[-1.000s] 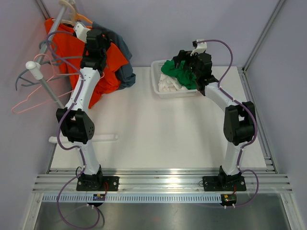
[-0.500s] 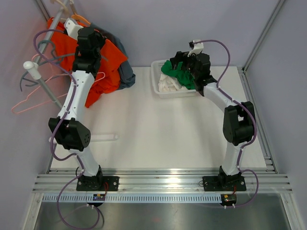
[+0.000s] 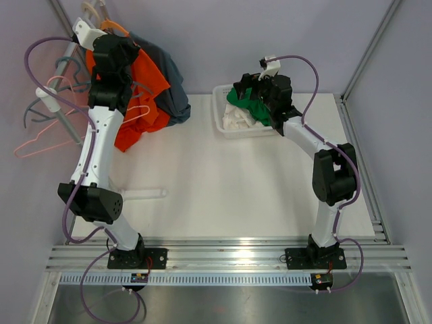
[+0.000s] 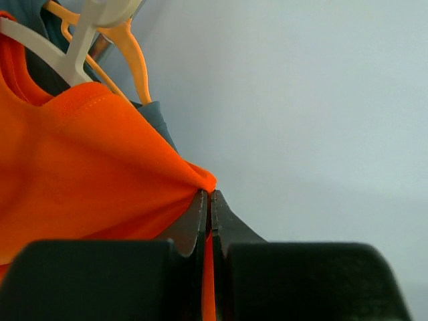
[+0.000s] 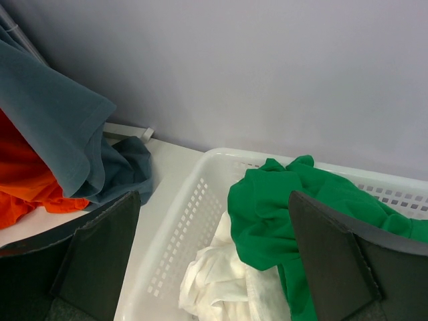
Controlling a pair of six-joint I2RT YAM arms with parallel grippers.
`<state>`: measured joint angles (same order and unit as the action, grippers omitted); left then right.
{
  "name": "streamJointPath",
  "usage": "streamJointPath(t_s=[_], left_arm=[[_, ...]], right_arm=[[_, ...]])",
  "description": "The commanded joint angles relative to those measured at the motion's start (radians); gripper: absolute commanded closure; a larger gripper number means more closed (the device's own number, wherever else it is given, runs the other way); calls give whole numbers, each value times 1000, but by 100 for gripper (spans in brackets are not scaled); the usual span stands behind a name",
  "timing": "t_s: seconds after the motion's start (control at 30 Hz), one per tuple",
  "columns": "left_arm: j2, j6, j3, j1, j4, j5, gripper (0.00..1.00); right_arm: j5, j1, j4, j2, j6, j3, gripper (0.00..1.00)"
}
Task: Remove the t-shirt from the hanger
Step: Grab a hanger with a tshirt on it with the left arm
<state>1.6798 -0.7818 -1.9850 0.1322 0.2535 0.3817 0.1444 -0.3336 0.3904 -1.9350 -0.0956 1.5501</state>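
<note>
T-shirt (image 4: 80, 174): orange, hanging in the far left corner with its collar on the white hanger (image 4: 40, 43); one fold at the shoulder is drawn out sideways.
Left gripper (image 4: 208, 200): raised high beside the garment, jaws clenched on that orange fold.
Right gripper (image 5: 212, 200): poised over the white basket (image 5: 174, 221), jaws spread wide, grasping nothing.
Basket contents: green cloth (image 5: 281, 214) lying on white cloth (image 5: 214, 281).
Neighbours: orange hanger (image 4: 130, 53) and grey-blue shirt (image 5: 53, 127) hang just behind.
Surface (image 3: 223, 189): white; the basket sits at its far edge.
</note>
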Motion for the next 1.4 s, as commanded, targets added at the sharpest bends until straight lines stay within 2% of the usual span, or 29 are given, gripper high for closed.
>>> streamJointPath(t_s=[0.0, 0.1, 0.2, 0.27, 0.37, 0.57, 0.8, 1.17, 1.27, 1.37], left_arm=[[-32, 24, -2, 1, -49, -4, 100], [-31, 27, 17, 0, -53, 0, 100], [-31, 26, 43, 0, -63, -6, 84], [-32, 32, 51, 0, -71, -6, 67], [-29, 56, 38, 0, -83, 2, 54], [14, 131, -18, 0, -77, 43, 47], [87, 196, -84, -2, -111, 94, 43], [264, 95, -290, -43, -23, 59, 42], [264, 61, -273, -48, -5, 60, 42], [219, 38, -168, -60, -52, 30, 41]], right_arm=[[15, -12, 16, 11, 19, 47, 1], [17, -13, 18, 13, 19, 45, 1], [17, -13, 16, 13, 23, 45, 1], [17, -13, 15, 13, 23, 45, 0], [17, -12, 11, 11, 23, 47, 1], [21, -13, 4, 16, 27, 47, 1], [81, -13, 2, 16, 37, 48, 1], [107, -13, -22, 18, 59, 57, 1], [154, -15, -30, 21, 60, 61, 1], [265, -13, -12, 39, 60, 80, 1]])
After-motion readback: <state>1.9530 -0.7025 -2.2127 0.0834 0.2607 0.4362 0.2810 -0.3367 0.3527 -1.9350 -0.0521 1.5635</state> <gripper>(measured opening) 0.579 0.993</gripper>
